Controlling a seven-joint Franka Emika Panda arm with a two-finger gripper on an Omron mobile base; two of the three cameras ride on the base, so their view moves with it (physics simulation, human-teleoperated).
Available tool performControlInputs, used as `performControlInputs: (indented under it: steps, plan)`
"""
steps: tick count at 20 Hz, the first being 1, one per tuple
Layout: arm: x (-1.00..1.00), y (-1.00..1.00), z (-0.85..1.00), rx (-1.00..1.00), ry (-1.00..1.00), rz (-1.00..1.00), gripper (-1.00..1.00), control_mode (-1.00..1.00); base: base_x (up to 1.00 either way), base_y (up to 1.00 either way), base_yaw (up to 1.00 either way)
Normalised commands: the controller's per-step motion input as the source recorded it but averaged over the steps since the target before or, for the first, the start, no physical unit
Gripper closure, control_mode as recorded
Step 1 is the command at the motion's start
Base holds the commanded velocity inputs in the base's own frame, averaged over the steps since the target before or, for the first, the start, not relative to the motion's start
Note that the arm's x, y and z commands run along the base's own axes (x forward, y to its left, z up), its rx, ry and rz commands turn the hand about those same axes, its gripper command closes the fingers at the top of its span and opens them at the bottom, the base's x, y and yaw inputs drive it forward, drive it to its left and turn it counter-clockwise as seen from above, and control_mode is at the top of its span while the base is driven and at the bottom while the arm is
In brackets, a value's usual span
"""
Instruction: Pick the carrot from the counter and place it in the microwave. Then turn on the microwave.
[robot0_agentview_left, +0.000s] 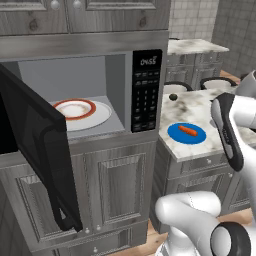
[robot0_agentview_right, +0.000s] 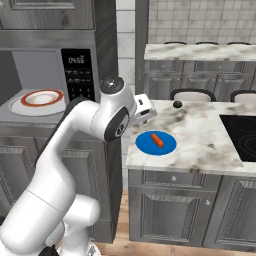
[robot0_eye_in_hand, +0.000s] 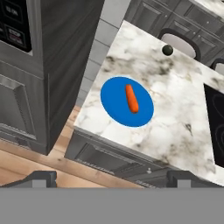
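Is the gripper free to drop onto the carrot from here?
Probably yes: the carrot lies bare on the blue plate, nothing over it, and the gripper hangs open above the counter.

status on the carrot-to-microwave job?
Done: the microwave door is open. In hand: nothing; the gripper is open, up above the counter. The carrot lies on the blue plate. Left: grab the carrot, put it inside, shut the door, start the microwave.
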Motion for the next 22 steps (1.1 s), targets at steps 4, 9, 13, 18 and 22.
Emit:
performControlInputs:
  steps: [4,9,13,18,22]
  plan:
    - [0.20,0.00,-0.10,0.00,0.00,0.00,-1.00,-1.00,0.00,0.00,0.00]
    - [0.21,0.00,-0.10,0.00,0.00,0.00,-1.00,-1.00,0.00,0.00,0.00]
    - [0.19,0.00,-0.08,0.00,0.00,0.00,-1.00,-1.00,0.00,0.00,0.00]
    - [0.20,-0.01,-0.08,0.00,0.00,0.00,-1.00,-1.00,0.00,0.00,0.00]
    - [0.19,-0.05,-0.10,0.00,0.00,0.00,-1.00,-1.00,0.00,0.00,0.00]
